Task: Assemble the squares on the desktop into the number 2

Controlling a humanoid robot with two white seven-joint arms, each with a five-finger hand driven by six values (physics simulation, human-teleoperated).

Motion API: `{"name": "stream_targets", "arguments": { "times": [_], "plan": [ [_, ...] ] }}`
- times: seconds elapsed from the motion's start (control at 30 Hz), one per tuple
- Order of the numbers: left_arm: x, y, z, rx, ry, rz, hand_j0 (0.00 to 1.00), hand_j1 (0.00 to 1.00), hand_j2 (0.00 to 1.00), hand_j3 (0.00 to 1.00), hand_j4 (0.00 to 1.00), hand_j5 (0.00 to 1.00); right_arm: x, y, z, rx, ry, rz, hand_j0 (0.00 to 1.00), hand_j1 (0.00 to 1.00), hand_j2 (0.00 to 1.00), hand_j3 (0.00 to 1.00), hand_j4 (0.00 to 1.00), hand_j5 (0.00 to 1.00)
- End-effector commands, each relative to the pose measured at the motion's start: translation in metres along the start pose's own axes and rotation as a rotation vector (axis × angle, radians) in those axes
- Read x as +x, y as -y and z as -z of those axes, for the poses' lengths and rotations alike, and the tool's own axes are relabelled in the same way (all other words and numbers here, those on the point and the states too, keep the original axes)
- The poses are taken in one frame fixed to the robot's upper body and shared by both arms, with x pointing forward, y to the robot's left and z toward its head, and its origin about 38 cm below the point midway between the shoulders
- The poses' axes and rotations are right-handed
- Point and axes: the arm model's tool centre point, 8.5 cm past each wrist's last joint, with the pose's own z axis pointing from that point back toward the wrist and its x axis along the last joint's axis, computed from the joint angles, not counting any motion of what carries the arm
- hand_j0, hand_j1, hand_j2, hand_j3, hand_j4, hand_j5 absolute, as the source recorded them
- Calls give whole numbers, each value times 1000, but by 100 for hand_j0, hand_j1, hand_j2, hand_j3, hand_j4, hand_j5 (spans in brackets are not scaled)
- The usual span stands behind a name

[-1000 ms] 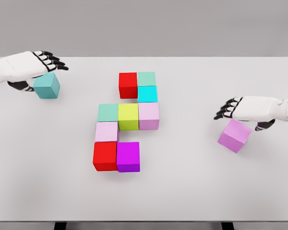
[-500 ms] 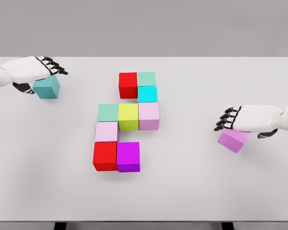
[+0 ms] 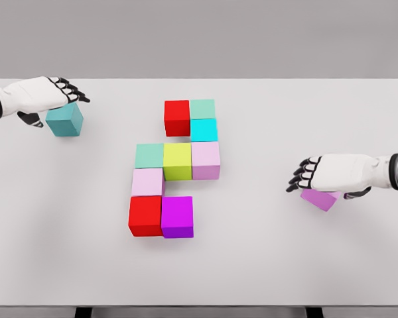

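Note:
Several coloured cubes form a partial figure mid-table: a red cube [image 3: 177, 118], a mint cube [image 3: 202, 108] and a cyan cube [image 3: 203, 130] on top. Below them sit a yellow-green cube [image 3: 177, 161], a lower red cube [image 3: 145, 215] and a magenta cube [image 3: 177, 216]. A loose teal cube [image 3: 64, 120] stands at the far left. My left hand [image 3: 66, 93] hovers over its back edge, fingers stretched out flat. A loose purple cube [image 3: 320, 197] lies at the right, mostly hidden under my right hand [image 3: 308, 173], whose palm is down and fingers extended.
The white table [image 3: 252, 265] spans the whole view, with its front edge near the bottom and a grey wall behind. Bare tabletop separates each loose cube from the central group.
My right hand has come down and slid left over the purple cube, now covering most of it. The left hand shifted only slightly above the teal cube. The central cubes stayed put.

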Motion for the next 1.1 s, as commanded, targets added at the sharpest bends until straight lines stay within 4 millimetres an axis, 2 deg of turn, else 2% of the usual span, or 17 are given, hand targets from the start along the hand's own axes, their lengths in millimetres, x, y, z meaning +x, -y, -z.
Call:
{"name": "stream_targets", "arguments": {
  "times": [0.0, 0.13, 0.23, 0.33, 0.47, 0.6, 1.03, 1.07],
  "plan": [
    [-3, 3, 0, -8, -11, -7, 100, 100, 100, 100, 100, 100, 0, -2, 1, 6, -1, 3, 78, 78, 78, 78, 78, 78],
    [0, 4, 5, -11, -7, -7, 100, 100, 100, 100, 100, 100, 1, 0, 3, 1, 2, 0, 61, 61, 61, 61, 61, 61],
    [2, 5, 11, -16, -3, -9, 100, 100, 100, 100, 100, 100, 1, 0, 2, 1, 1, -3, 59, 59, 59, 59, 59, 59],
    [1, 6, 11, -24, -9, -9, 100, 100, 100, 100, 100, 100, 1, 3, -3, -5, -2, -7, 58, 58, 58, 58, 58, 58],
    [3, 6, 14, -27, -5, -3, 100, 100, 100, 100, 100, 100, 14, 15, -6, -22, 23, -52, 58, 58, 58, 58, 58, 58],
    [2, 10, 14, -39, -10, 2, 100, 100, 100, 100, 100, 100, 16, 19, -5, -37, 34, -56, 58, 58, 58, 58, 58, 58],
    [5, 16, 22, -62, -10, 2, 100, 100, 100, 100, 100, 100, 34, 41, 23, -135, 128, -38, 58, 58, 58, 58, 58, 58],
    [4, 19, 21, -72, -13, 7, 95, 95, 95, 95, 95, 95, 36, 44, 27, -144, 136, -38, 58, 58, 58, 58, 58, 58]
  ]
}}
